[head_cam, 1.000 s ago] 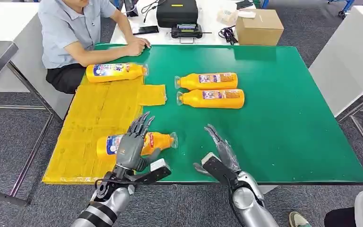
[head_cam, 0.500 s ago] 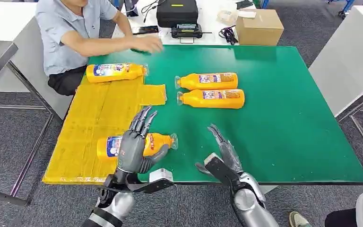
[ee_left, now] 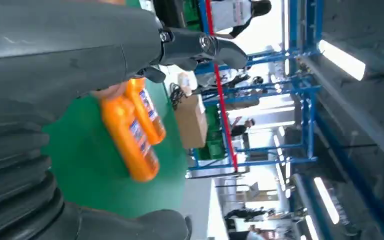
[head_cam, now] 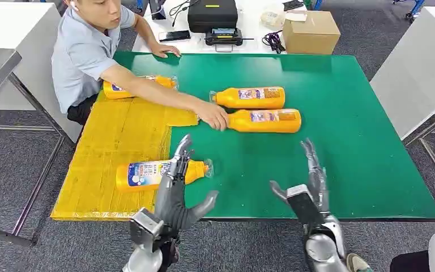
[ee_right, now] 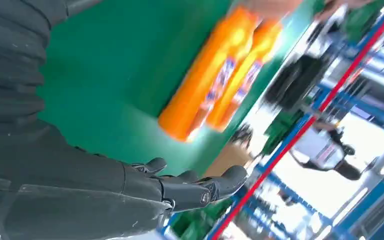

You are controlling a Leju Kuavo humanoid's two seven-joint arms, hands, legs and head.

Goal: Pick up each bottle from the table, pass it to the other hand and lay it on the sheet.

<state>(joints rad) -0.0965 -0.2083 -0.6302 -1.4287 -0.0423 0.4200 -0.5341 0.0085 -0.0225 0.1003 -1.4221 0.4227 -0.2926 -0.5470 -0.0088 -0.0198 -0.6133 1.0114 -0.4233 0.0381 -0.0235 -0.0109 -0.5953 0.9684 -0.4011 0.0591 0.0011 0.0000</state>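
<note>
Four orange bottles lay on their sides on the green worktop (head_cam: 345,170). Two of them rested on the yellow sheet (head_cam: 119,133), which covered the worktop's 9 o'clock side: the far sheet bottle (head_cam: 139,85) at about 11 o'clock, partly hidden behind the person's arm (head_cam: 147,90), and the near sheet bottle (head_cam: 158,173) at about 7 o'clock, its capped end reaching just past the sheet's edge onto the green. The other two lay side by side near the worktop's centre, a short gap from the sheet: the upper green bottle (head_cam: 249,97) and, just below it toward 6 o'clock, the lower green bottle (head_cam: 263,120), whose cap end was covered by the person's hand (head_cam: 215,118).

One person (head_cam: 85,51) sat at the 10 o'clock corner, one arm stretched over the sheet, the other hand resting at the worktop's far edge.

Both robot hands hovered at the 6 o'clock edge, holding nothing. The left hand (head_cam: 178,190) had its fingers straight and its thumb spread aside, just in front of the near sheet bottle. The right hand (head_cam: 308,184) was likewise spread, fingers pointing toward 12 o'clock, well short of the green bottles.

Beyond the worktop at 12 o'clock stood one cardboard box (head_cam: 310,31) and one black case (head_cam: 212,14).
</note>
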